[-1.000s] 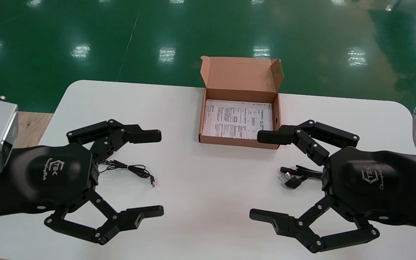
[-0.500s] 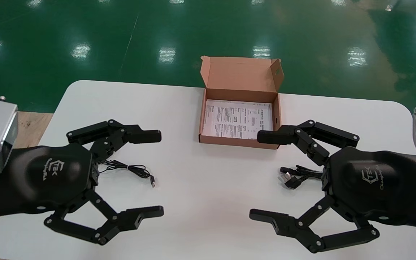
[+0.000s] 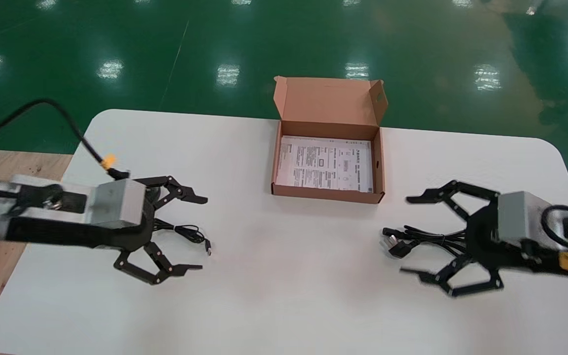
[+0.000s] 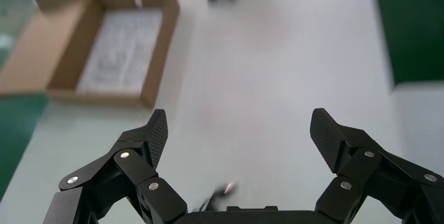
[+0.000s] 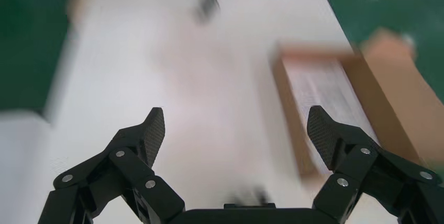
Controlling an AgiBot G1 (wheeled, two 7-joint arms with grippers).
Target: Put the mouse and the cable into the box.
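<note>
– Well, both tools are still well above the table and neither holds anything. Left gripper is spread wide, and so is the right gripper.
– Where's the load?
– Power cable, bundled, lies on the table between the right fingers, plug end toward the middle. On the left, a thin lead with a USB end runs out from under the left gripper. Mouse not seen. It may be hidden beneath that gripper's body, but I cannot confirm.
– Box?
– Box is open, beyond and between the two grippers, with the lid flap upright on the far side. Leaflet lies flat in the bottom, nothing else inside.
– Risks?
– Left: closing on the thin lead alone. The mouse would then trail or swing, and the USB end could catch on the near wall.
– Right: the bundle looks loose. A pinch on a few strands would let the plug droop and hang outside the rim.
– The box looks like light card and seems unfixed, so a brush from a finger would shove it. Both arms going in together could crowd each other above it.
</note>
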